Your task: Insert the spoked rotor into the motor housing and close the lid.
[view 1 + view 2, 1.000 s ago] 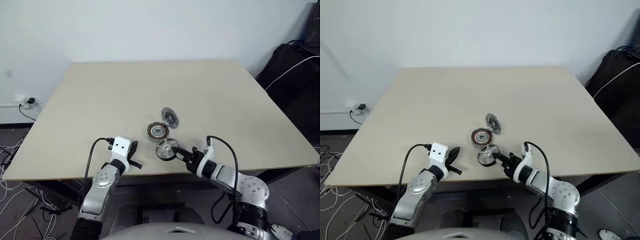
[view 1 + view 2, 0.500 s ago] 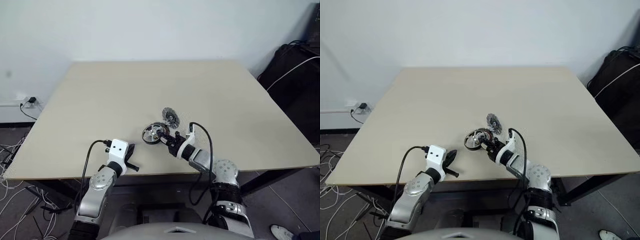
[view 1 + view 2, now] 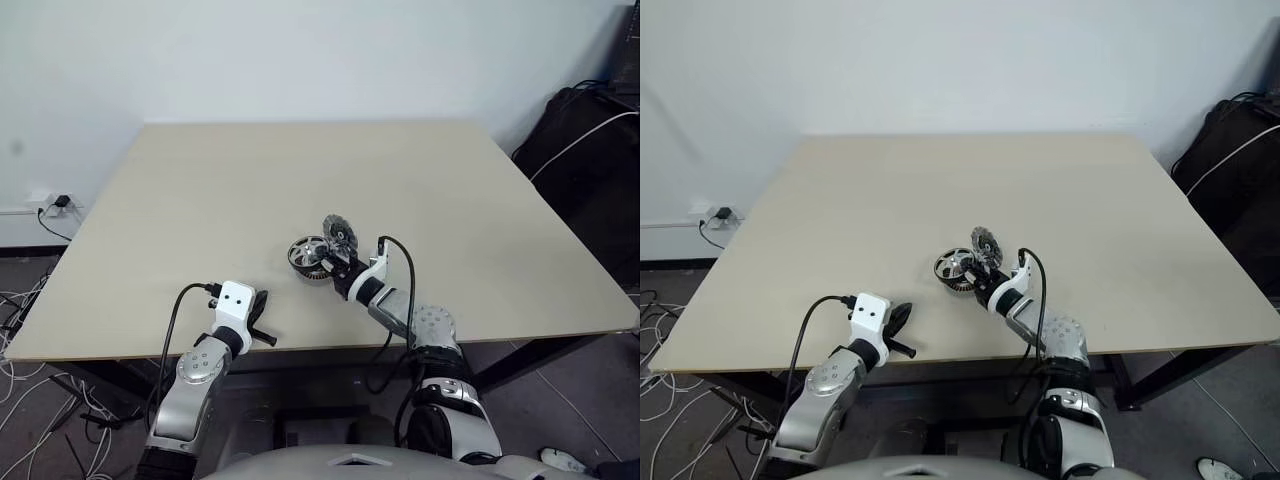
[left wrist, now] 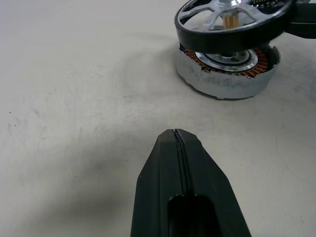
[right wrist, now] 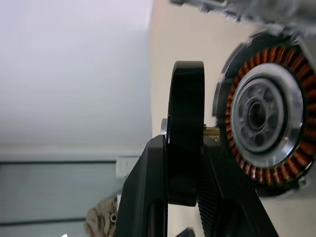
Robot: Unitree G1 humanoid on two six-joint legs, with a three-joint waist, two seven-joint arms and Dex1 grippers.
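Note:
The spoked rotor [image 3: 305,250], silver spokes inside a dark rim, hangs a little above the motor housing [image 4: 224,74], a shallow cup with copper windings around a silver centre. My right gripper [image 3: 327,260] is shut on the rotor's rim, one finger [image 5: 148,187] on each side of the rim, which shows edge-on [image 5: 185,113]. A brass shaft points from the rotor toward the housing [image 5: 259,116]. The lid [image 3: 340,234], a ribbed silver disc with a dark centre, lies just behind them. My left gripper [image 3: 262,322] is shut and empty near the table's front edge, left of the housing.
The beige table [image 3: 200,200] is bare apart from these parts. A black bag with a white cable [image 3: 590,150] stands off the table's right side. A wall socket and loose cables [image 3: 55,205] lie at the far left.
My right gripper has carried the rotor away from the front edge, forward and to the left, to just over the housing. The left gripper has stayed in place.

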